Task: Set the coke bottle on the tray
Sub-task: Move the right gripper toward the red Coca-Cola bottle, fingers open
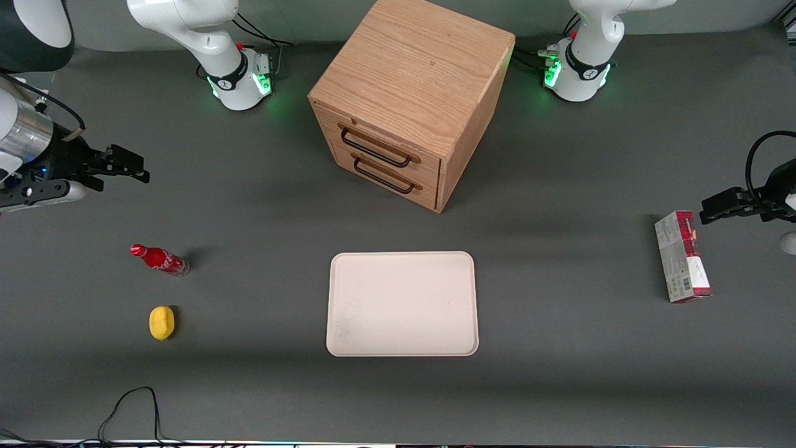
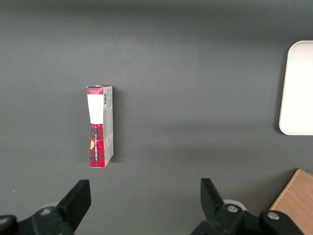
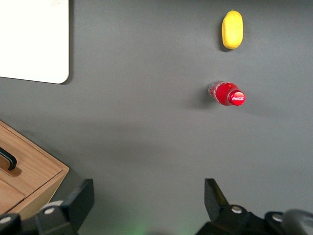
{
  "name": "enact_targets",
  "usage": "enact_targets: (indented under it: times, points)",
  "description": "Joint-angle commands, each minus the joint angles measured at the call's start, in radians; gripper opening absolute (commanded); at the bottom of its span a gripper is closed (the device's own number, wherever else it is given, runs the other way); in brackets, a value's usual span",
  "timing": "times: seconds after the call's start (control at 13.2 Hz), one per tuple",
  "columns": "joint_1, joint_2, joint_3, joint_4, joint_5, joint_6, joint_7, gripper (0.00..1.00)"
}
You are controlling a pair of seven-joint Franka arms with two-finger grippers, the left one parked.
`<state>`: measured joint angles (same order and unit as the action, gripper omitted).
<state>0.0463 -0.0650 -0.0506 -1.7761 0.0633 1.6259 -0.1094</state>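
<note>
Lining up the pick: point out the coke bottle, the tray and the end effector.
coke bottle (image 1: 159,259): front view, red label.
tray (image 1: 402,348): front view, rim nearest the camera.
end effector (image 1: 133,167): front view, between its open fingertips, above the table, farther from the camera than the bottle.

The tray (image 1: 402,303) lies in front of the drawer cabinet (image 1: 410,99), nearer the front camera, while the coke bottle (image 1: 159,259) lies on its side toward the working arm's end with the lemon-like object (image 1: 161,323) nearer the camera beside it, the gripper (image 1: 127,165) hovering, fingers spread, above the table farther back, and the carton box (image 1: 681,256) lies toward the parked arm's end.
</note>
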Motion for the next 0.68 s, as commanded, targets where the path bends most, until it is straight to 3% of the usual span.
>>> enact_targets:
  times: [0.0, 0.61]
  points:
    - [-0.034, 0.037, 0.049, 0.064, -0.016, -0.067, -0.004, 1.0]
    - [-0.026, 0.048, 0.049, 0.081, -0.025, -0.081, -0.001, 1.0]
